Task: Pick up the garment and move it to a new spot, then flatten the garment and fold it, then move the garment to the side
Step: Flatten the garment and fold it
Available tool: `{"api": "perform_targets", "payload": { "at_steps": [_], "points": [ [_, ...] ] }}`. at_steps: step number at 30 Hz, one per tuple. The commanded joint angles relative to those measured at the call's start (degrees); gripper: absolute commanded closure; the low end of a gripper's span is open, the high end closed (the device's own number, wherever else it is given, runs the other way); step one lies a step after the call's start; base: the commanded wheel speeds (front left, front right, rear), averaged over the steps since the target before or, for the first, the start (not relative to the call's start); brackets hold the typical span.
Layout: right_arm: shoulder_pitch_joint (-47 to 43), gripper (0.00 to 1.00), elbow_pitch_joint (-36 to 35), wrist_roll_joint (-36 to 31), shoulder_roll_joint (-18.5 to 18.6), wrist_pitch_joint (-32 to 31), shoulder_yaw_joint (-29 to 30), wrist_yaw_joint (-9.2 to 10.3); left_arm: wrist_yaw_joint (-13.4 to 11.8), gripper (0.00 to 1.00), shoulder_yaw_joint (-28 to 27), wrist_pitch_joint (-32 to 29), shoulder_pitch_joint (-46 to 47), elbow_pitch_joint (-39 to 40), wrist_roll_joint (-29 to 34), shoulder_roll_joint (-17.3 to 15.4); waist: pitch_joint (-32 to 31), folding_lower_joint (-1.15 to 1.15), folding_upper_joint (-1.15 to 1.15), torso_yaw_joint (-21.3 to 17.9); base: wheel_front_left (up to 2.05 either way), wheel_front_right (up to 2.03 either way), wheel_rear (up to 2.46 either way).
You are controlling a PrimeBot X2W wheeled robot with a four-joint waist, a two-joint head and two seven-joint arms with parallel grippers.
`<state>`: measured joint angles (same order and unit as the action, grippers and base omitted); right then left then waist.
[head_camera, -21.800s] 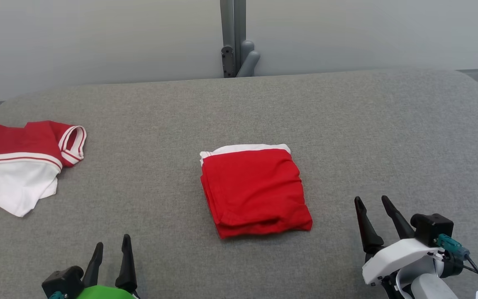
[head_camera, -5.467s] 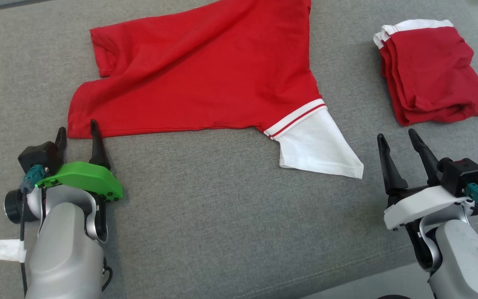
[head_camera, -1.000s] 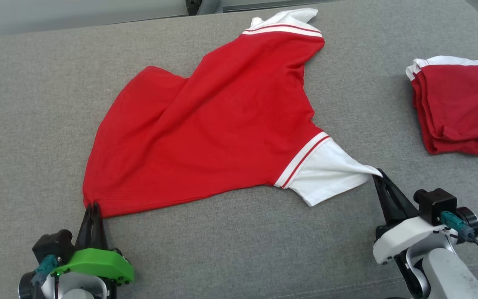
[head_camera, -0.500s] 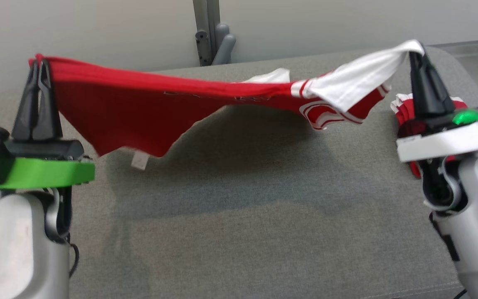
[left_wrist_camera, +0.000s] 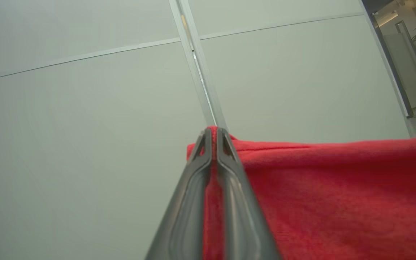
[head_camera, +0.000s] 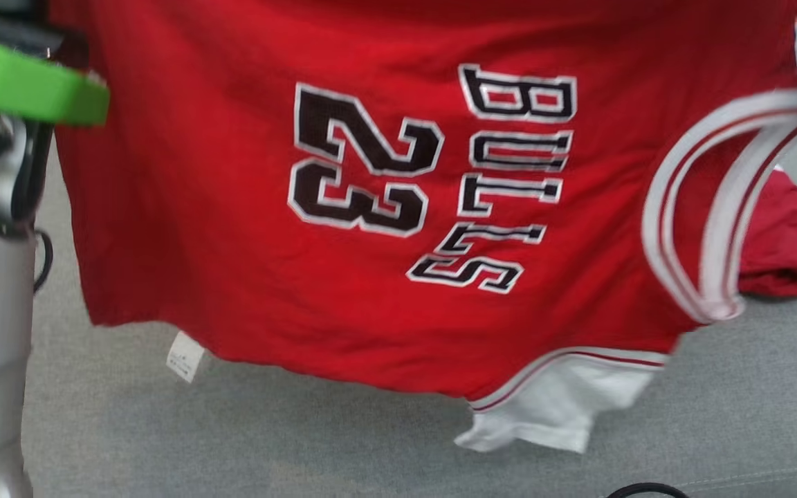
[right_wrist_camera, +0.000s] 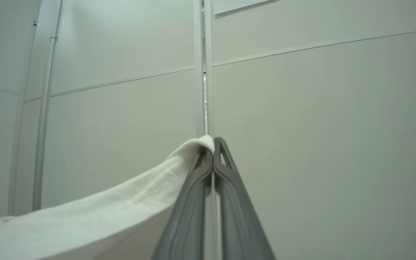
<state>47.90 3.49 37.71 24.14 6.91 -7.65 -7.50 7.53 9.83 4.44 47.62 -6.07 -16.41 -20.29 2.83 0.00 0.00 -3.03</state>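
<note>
- Up at my wrists: left gripper (left_wrist_camera: 213, 135) is pinched tight on the jersey (left_wrist_camera: 338, 198) by its red corner, right gripper (right_wrist_camera: 212, 144) clamped on its white sleeve tip.
- Half a second back it was barely off the cushion (head_camera: 301, 443); now it hangs spread between my arms, print facing me. Pick-up looks done, new spot next.
- Soft limp knit, bold "23 BULLS", striped white trim.
- Behind, to my right: folded shirt (head_camera: 786, 242), then plain wall (right_wrist_camera: 302, 108).

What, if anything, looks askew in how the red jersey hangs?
The jersey hangs sideways: its 23 BULLS lettering reads turned on its side, striped collar at the right. The left claw pinches red cloth, the right claw white cloth; a white sleeve droops below the bottom edge.
</note>
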Motion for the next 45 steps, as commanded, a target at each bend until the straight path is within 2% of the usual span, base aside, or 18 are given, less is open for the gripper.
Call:
{"api": "perform_targets", "payload": {
  "at_steps": [1,6,10,13,16,19,22,24,31,35,36,41,45],
  "points": [
    [4.82,1.00,2.20,-1.16,-0.01,-1.16,-1.31,0.03,-0.13,1.00,0.93,-0.67,4.60,-2.98,-0.02,0.36,14.48,0.00,0.00,0.93,0.00,0.00,0.00],
    [21.57,1.00,13.13,-8.68,1.00,-0.78,-7.03,0.01,-0.28,1.00,2.94,-0.05,19.09,-14.69,2.79,1.20,24.03,0.00,0.00,0.29,0.00,0.00,0.00],
    [35.49,1.00,24.45,-13.55,-0.34,1.62,-5.75,0.06,-1.34,1.00,4.36,3.69,30.91,-23.57,6.15,2.22,27.32,0.00,0.00,0.11,0.00,0.00,0.00],
    [44.33,1.00,30.19,-17.95,-0.76,4.75,-3.47,0.06,-2.08,1.00,4.84,7.18,38.20,-28.18,7.94,2.49,28.35,0.00,0.00,0.05,0.00,0.00,0.00],
    [49.23,1.00,33.71,-21.49,-1.19,7.20,-1.50,0.06,-2.38,1.00,4.43,9.59,42.07,-31.53,7.96,2.90,28.72,0.00,0.00,-0.18,0.00,0.00,0.00],
    [49.70,1.00,34.69,-22.25,-1.56,7.87,-1.32,0.06,-2.19,1.00,4.13,10.35,42.90,-32.65,7.70,2.75,28.89,0.00,0.00,-0.57,0.00,0.00,0.00],
    [45.94,1.00,35.60,-20.19,-1.73,8.31,-2.06,0.07,-1.47,1.00,3.70,10.70,39.75,-33.87,6.79,1.91,28.99,0.00,0.00,-1.53,0.00,0.00,0.00],
    [42.06,1.00,33.48,-17.78,-1.05,8.38,-3.29,0.07,-1.27,1.00,2.38,10.74,36.10,-32.71,5.78,1.88,29.36,0.00,0.00,-2.06,0.00,0.00,0.00],
    [14.80,1.00,20.05,-6.75,1.54,8.31,-8.90,0.06,-1.29,1.00,-2.81,10.74,10.63,-30.90,3.08,3.71,25.69,0.00,0.00,-3.54,0.00,0.00,0.00],
    [-0.46,1.00,15.66,-2.49,3.12,8.32,-11.50,0.07,-1.42,1.00,-8.16,10.75,-3.95,-30.23,1.06,6.77,21.40,0.00,0.00,-4.17,0.00,0.00,0.00],
    [-6.35,1.00,14.58,-0.09,3.04,8.33,-11.34,0.07,-1.14,1.00,-10.59,10.75,-10.41,-29.63,0.76,8.54,18.97,0.00,0.00,-4.34,0.00,0.00,0.00],
    [-18.32,1.00,14.98,2.62,4.23,8.33,-15.12,0.07,-0.60,1.00,-15.39,10.75,-22.94,-28.02,1.33,13.00,12.70,0.00,0.00,-4.50,0.00,0.00,0.00],
    [-24.89,1.00,18.29,4.59,5.60,8.09,-19.08,0.07,-0.29,1.00,-17.65,10.75,-30.39,-26.67,1.89,15.20,7.90,0.00,0.00,-4.06,0.00,0.00,0.00]
  ]
}}
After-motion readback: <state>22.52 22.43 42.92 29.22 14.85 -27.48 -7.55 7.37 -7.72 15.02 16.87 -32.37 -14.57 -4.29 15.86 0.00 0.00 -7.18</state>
